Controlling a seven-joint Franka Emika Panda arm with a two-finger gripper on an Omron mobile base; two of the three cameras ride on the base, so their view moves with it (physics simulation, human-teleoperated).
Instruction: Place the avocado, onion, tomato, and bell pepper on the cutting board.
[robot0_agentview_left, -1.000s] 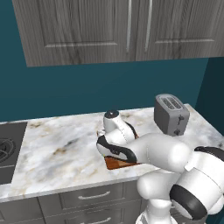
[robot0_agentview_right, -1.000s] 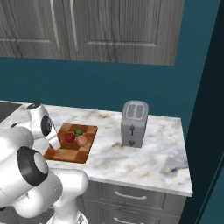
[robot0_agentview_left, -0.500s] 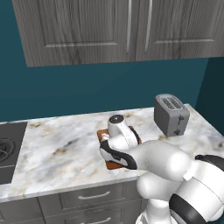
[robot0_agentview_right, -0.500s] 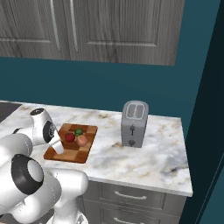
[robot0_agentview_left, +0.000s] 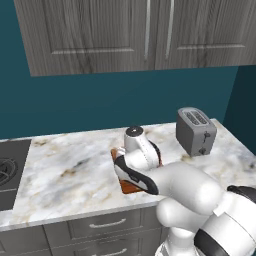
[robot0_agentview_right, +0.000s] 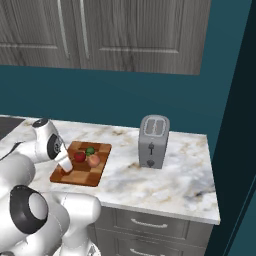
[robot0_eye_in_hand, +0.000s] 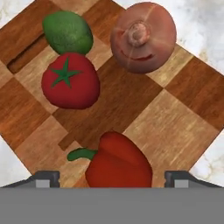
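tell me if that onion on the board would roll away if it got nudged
Probably yes: the onion looks like a smooth, nearly round ball resting on the flat cutting board, so a nudge would likely send it rolling. It sits near the board's edge, with the avocado apart from it, so nothing close seems placed to stop it.

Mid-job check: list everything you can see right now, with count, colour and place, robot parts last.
cutting board: 1, checkered light and dark brown wood, on the counter left of the toaster.
avocado: 1, green, on the board, touching the tomato.
tomato: 1, red with green star stem, on the board.
onion: 1, peach-pink, on the board, apart from the avocado.
bell pepper: 1, red with green stem, on the board between the fingertips.
toaster: 1, grey, on the counter.
counter: 1, white marble.
cabinets: grey wood, above.
stove: 1, dark, far left.
end effector: 1, dark tips, open over the bell pepper.
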